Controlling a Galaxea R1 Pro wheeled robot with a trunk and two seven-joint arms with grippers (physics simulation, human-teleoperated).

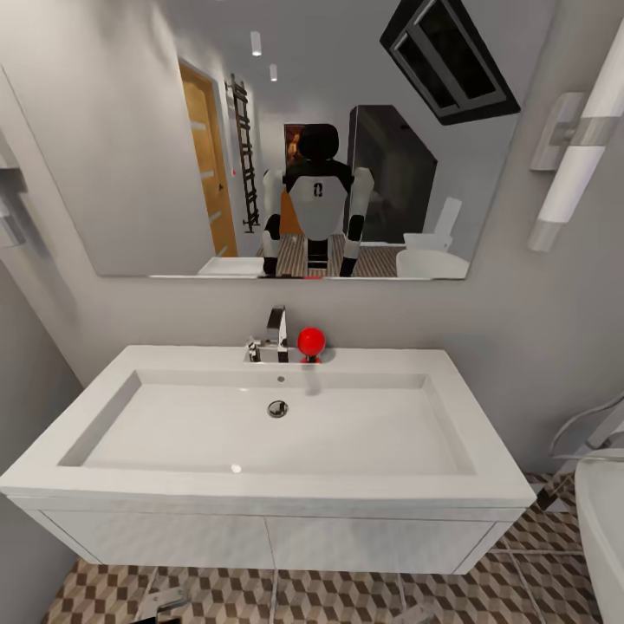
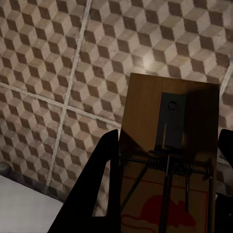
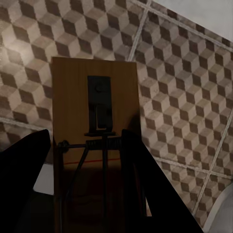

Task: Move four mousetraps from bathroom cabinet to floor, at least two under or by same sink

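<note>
Mousetraps are in both grippers: one wooden mousetrap (image 2: 167,160) sits between the dark fingers of the left gripper (image 2: 165,194), and a second mousetrap (image 3: 94,145) sits between those of the right gripper (image 3: 85,194). Each gripper is closed onto the board's long edges, spring and bar facing the camera, with the far end of the board sticking out over the bathroom floor (image 2: 58,63). Neither trap appears to touch the tiles yet. This carry makes sense, since the robot stands square to the sink (image 1: 269,425), its front edge just ahead, and the cube-patterned tiles show below the basin's front corners. Held flat and low like this, the traps look ready to be set down under or beside the basin, which is where two of them must lie. The faucet (image 1: 276,334) and a red ball (image 1: 311,341) stand at the sink's back edge.
</note>
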